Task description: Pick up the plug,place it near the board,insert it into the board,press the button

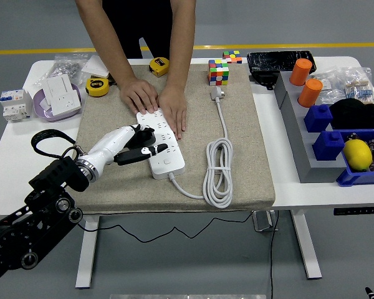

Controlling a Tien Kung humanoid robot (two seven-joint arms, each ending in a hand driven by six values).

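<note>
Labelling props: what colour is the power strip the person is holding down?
White, cable included; the power strip shows clearest in the head view, on the beige mat.

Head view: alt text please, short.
The robot's left hand reaches onto a white power strip on a beige mat, holding a black plug. A person's two hands press the strip's far end; its white cable lies coiled alongside.

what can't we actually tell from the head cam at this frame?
- Head view: whether a plug sits in the power strip. The left hand covers that part.
- The strip's far end lies under the person's hands.
- The strip's button cannot be picked out; too small.
- Left hand's hold: black fingers lie over the strip's edge, grasp unclear.
- Right arm: outside the picture.
- Loose plug on the coiled cable: prongs too small to see.
</note>
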